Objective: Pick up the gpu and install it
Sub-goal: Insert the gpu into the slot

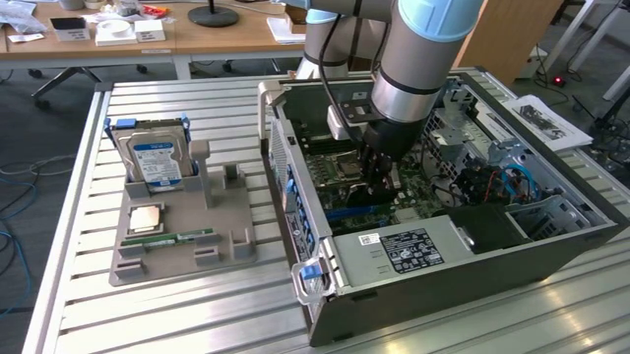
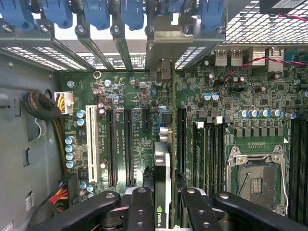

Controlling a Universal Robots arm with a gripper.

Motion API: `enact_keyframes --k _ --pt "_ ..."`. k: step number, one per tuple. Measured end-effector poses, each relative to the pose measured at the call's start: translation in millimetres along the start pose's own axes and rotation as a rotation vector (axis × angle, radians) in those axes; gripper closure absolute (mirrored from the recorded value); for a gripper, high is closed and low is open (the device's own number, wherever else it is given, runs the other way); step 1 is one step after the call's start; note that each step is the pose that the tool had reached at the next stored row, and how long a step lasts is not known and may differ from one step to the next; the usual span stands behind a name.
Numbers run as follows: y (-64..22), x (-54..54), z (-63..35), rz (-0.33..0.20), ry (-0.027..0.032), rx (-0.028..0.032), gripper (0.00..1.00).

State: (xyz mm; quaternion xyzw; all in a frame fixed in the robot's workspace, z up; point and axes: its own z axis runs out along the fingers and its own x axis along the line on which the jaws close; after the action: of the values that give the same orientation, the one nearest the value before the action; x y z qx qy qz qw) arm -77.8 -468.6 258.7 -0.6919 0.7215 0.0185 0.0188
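- The gripper (image 1: 379,168) hangs deep inside the open computer case (image 1: 492,269), with walls near on either side.
- Its fingers (image 2: 140,206) pinch the gpu (image 2: 162,175), a thin, dark card held edge-on over the motherboard (image 2: 120,94) slots.

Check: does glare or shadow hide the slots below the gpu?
Wrist view: motherboard evenly lit, slots readable; backlight blows out the rear bracket openings. Exterior view: the arm shades the inside of the case, so the gpu in the jaws reads dark against the motherboard.
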Motion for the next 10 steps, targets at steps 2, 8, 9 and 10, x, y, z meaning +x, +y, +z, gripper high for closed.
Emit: enact_keyframes --k 2,8,9,10 --pt "0.0 0.0 0.0 0.000 0.0000 0.0000 0.73" --pt "1.6 0.1 0.0 0.000 0.0000 0.0003 0.73" --pt "1.6 0.1 0.0 0.000 0.0001 0.0003 0.73" --pt "1.6 0.1 0.0 0.000 0.0000 0.0003 0.73"
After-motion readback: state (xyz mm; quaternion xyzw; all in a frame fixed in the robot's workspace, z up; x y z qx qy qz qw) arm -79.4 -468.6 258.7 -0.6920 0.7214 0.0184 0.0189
